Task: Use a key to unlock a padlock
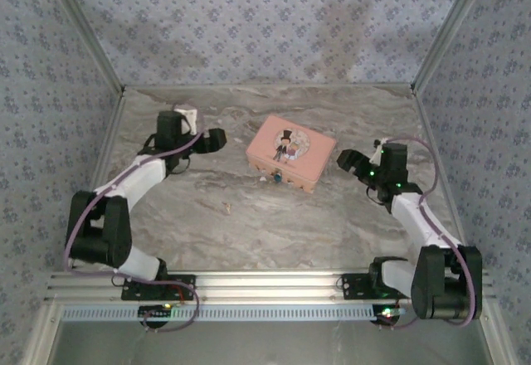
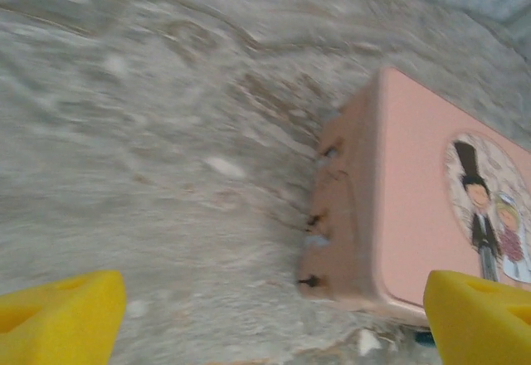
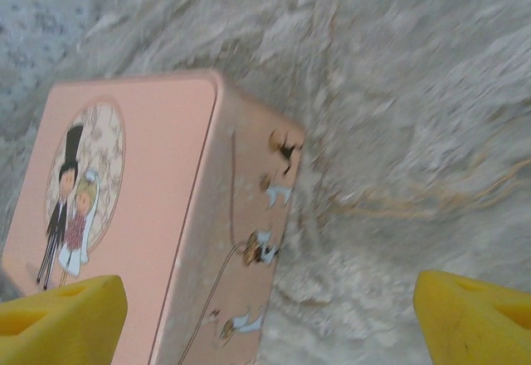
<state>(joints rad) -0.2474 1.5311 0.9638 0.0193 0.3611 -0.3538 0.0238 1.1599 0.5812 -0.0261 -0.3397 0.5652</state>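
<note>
Top external view: the padlock (image 1: 272, 177) is a tiny dark blue dot against the near wall of the pink tin (image 1: 290, 163), about mid-table. Whether it hangs from the tin's clasp or only lies touching it is too small to tell. The key (image 1: 227, 206) appears to be the pale speck lying flat on the bare table (image 1: 332, 224), nearer the bases and left of the padlock, apart from it. The left gripper (image 1: 213, 139) sits just left of the tin and the right gripper (image 1: 348, 162) just right of it, flanking the tin without touching. In each wrist view the yellow fingertips stand spread wide with nothing between them. I judge this to be the approach step, with key and lock both ungrasped. The next move brings both grippers in to the tin's sides to turn it straight, while the thin key stays on the flat surface. There is open room in front of the tin toward the rail (image 1: 274, 280). The walls (image 1: 50, 91) close in the sides and back, and both elbows sit near the side walls.
</note>
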